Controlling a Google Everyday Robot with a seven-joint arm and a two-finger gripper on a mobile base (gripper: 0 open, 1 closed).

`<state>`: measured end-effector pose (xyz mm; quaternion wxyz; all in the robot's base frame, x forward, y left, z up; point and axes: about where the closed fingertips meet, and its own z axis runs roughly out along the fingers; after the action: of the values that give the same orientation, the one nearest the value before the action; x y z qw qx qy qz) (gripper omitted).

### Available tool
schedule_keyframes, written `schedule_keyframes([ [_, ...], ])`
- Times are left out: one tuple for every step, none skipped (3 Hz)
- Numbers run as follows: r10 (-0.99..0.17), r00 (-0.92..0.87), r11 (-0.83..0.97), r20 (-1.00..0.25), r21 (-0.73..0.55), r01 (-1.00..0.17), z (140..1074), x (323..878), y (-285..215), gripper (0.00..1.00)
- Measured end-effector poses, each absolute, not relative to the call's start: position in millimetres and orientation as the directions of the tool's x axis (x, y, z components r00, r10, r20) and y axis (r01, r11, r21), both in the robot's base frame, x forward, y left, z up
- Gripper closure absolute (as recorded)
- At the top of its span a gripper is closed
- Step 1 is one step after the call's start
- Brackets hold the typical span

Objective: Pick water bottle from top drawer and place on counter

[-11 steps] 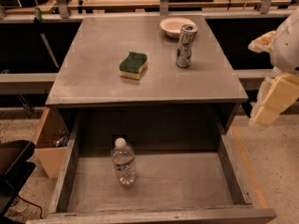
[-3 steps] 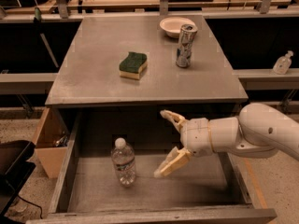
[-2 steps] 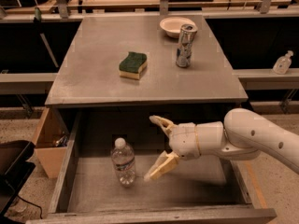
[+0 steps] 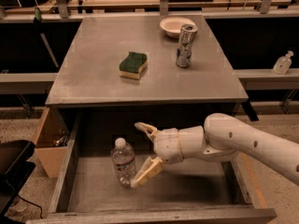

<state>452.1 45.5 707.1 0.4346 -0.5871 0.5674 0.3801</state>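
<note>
The water bottle (image 4: 123,161) is clear plastic with a white cap and stands upright on the floor of the open top drawer (image 4: 187,186), left of centre. My gripper (image 4: 141,154) reaches in from the right on a white arm, low inside the drawer. Its fingers are open, one tan finger (image 4: 146,129) up behind the bottle's right side and the other (image 4: 145,172) down against the bottle's lower right. The bottle sits just left of the gap, not enclosed. The grey counter (image 4: 93,64) lies above the drawer.
On the counter are a yellow-green sponge (image 4: 133,65), a silver drink can (image 4: 185,45) and a white bowl (image 4: 175,26). A tan wooden box (image 4: 48,143) stands left of the drawer. A pump-top bottle (image 4: 283,63) sits on a ledge at the right.
The arm came in from the right, down into the drawer, and moved left; its open fingers now reach the bottle's right side. The bottle has not moved.
</note>
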Motion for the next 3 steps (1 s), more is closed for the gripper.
schedule_keyframes([
  [-0.268, 0.082, -0.059, -0.960, -0.068, -0.996, 706, 444, 69, 0.25],
  [-0.240, 0.082, -0.111, -0.967, -0.057, -0.992, 710, 436, 82, 0.49],
  [-0.231, 0.088, -0.142, -0.969, -0.056, -0.988, 716, 428, 91, 0.72],
])
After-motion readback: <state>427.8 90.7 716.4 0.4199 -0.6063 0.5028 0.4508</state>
